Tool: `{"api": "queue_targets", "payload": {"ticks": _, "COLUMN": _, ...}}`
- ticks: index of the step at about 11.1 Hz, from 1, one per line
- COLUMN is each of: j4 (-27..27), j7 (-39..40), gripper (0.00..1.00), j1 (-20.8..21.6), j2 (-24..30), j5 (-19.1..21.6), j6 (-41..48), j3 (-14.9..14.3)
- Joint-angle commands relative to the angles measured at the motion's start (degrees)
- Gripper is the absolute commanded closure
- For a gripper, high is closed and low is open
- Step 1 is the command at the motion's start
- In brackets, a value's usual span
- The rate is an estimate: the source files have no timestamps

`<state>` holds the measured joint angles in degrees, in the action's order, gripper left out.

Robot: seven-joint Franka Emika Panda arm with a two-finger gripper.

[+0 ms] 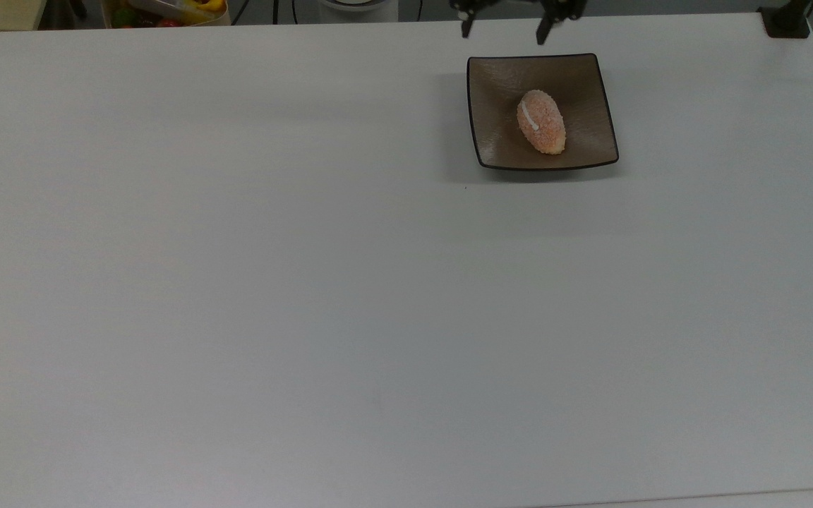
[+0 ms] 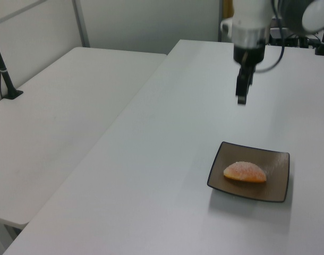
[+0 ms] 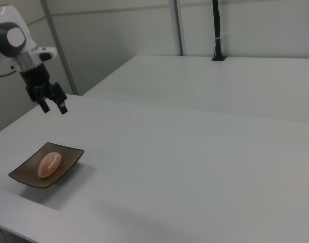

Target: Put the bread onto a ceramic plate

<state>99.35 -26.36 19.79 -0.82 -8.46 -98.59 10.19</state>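
The bread (image 1: 541,121), an oval orange-pink bun with a thin white stripe, lies in the middle of the ceramic plate (image 1: 583,77), a square brown dish with a dark rim. Both appear again in the left view as bread (image 2: 245,172) on plate (image 2: 276,183), and in the right view as bread (image 3: 49,164) on plate (image 3: 23,174). My gripper (image 1: 503,32) hangs open high above the table beyond the plate's far edge, nothing between its fingers. It is well clear of the bread in the left view (image 2: 241,98) and in the right view (image 3: 54,108).
The white table (image 1: 237,282) stretches wide around the plate. A container of colourful items (image 1: 166,10) sits past the table's far edge at the top view's upper left. A second white table with a black post (image 3: 217,30) stands behind in the right view.
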Motion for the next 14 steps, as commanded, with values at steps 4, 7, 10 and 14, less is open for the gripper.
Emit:
{"api": "queue_targets", "payload": {"ticks": 4, "j4": -0.04, "j7": 8.22, "gripper": 0.00, "j1": -0.28, "j2": 8.37, "j5": 8.96, "j6": 4.72, "j3": -15.78}}
{"api": "queue_targets", "payload": {"ticks": 7, "j4": 0.14, "j7": 16.14, "gripper": 0.00, "j1": -2.90, "j2": 8.29, "j5": 9.60, "j6": 3.85, "j3": -18.72}}
{"api": "queue_targets", "payload": {"ticks": 10, "j4": 0.49, "j7": 28.16, "gripper": 0.00, "j1": -7.65, "j2": 6.72, "j5": 9.69, "j6": -2.56, "j3": -17.66}}
{"api": "queue_targets", "payload": {"ticks": 14, "j4": 0.66, "j7": 31.63, "gripper": 0.00, "j1": -12.85, "j2": 6.09, "j5": 11.44, "j6": -3.81, "j3": -11.95}}
